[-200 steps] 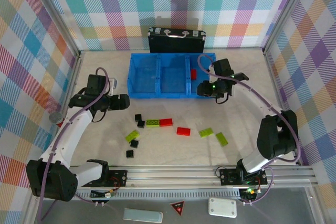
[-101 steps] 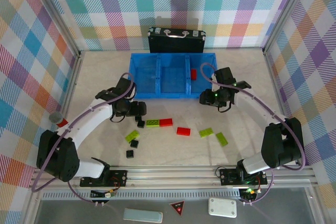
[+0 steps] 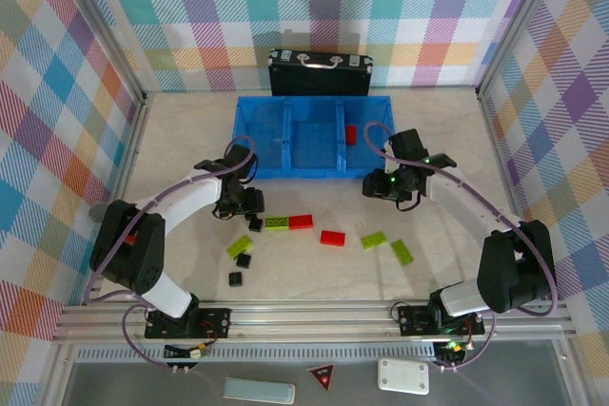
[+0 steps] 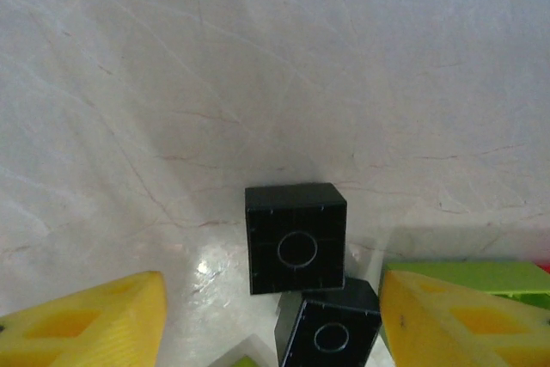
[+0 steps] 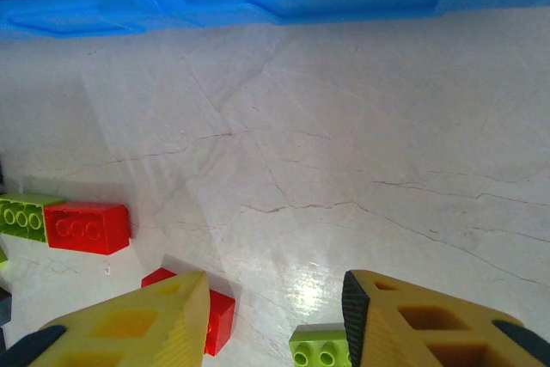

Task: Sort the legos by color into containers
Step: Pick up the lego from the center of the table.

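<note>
Since earlier, left gripper [image 4: 273,320] moved over 2 black legos [image 4: 296,238], seemingly narrower.

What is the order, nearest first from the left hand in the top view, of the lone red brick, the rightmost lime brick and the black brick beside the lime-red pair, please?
1. Black brick, beside the left hand.
2. Lone red brick, mid-table.
3. Rightmost lime brick, far right.

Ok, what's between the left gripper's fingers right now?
Left wrist view: the near black brick lies between the fingertips of the left gripper, and the far black brick sits just beyond it on the table.
</note>
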